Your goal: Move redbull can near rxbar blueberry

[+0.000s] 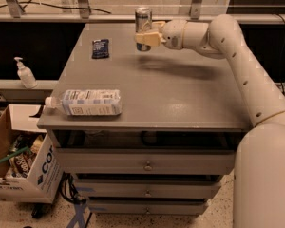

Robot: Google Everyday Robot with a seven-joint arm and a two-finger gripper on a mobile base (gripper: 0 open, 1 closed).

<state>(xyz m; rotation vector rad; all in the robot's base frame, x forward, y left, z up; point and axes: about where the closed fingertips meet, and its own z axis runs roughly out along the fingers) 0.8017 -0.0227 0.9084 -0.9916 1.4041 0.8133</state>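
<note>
Claw (pixel 144 38) is clamping shut on the redbull can (pixel 143 19), tan fingers (pixel 152 36) pressing the lower half, silver top sticking up above them. Can is held upright over the back-centre of the grey table (pixel 180 103); its base isn't touching the top. Rxbar blueberry (pixel 100 48) is lying flat to the can's left, near the back-left corner, w/ a strip of bare tabletop btwn the two, so they're near but not touching. White arm (pixel 237 56) is reaching in from the right and throwing a shadow on the table under it. Clear plastic bottle (pixel 88 102) w/ white label is lying on its side at the front-left edge, well apart from both. Below the top, drawers (pixel 145 161) are showing. Left of the table, a pump bottle (pixel 24 74) is sitting on a ledge and a cardboard box (pixel 19 175) is sitting on the floor.
</note>
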